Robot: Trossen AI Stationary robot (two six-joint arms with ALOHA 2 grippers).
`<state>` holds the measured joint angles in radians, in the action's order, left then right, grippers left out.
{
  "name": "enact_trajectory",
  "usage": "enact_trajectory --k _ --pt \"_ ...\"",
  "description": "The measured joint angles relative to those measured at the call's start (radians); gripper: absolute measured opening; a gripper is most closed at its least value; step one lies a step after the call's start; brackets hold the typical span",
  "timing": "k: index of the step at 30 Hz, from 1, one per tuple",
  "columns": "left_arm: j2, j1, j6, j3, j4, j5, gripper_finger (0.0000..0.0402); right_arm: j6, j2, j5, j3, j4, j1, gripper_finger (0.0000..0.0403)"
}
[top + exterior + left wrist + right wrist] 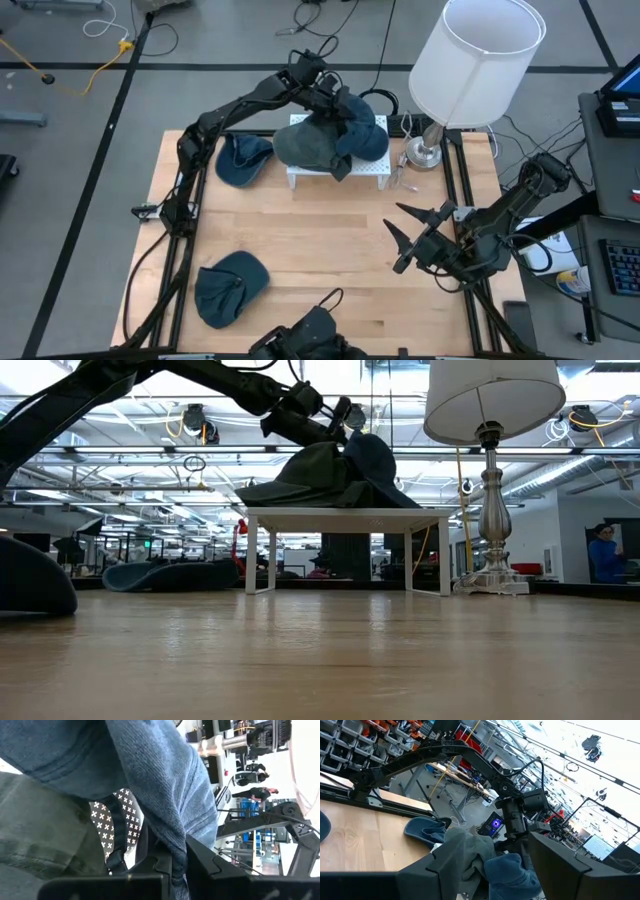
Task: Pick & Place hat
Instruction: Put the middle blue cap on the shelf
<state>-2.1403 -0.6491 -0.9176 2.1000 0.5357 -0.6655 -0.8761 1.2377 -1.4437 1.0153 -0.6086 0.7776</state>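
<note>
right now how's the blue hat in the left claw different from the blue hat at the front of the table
The held blue hat is pinched in the shut left claw, draped on a grey-green hat atop the white stand. The front blue hat lies free on the wooden table, untouched. The held one hangs folded; the front one lies flatter. Both are blue fabric.

Table lamp with white shade at wooden table's far right corner, cables on floor
</note>
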Motion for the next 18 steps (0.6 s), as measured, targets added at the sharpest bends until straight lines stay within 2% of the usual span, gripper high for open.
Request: enact_trajectory --k 8,14,18 --pt "0.000 0.000 -0.008 0.000 -0.053 -0.008 0.0065 0.000 0.000 0.000 0.000 0.000 0.000 0.0208" --pt "0.000 -0.021 -0.058 0.000 -0.085 -0.068 0.0102 0.000 0.000 0.000 0.000 0.000 0.000 0.0208" --pt "0.010 -0.027 -0.102 -0.002 -0.044 -0.039 0.0115 0.000 0.000 0.000 0.000 0.000 0.000 0.0208"
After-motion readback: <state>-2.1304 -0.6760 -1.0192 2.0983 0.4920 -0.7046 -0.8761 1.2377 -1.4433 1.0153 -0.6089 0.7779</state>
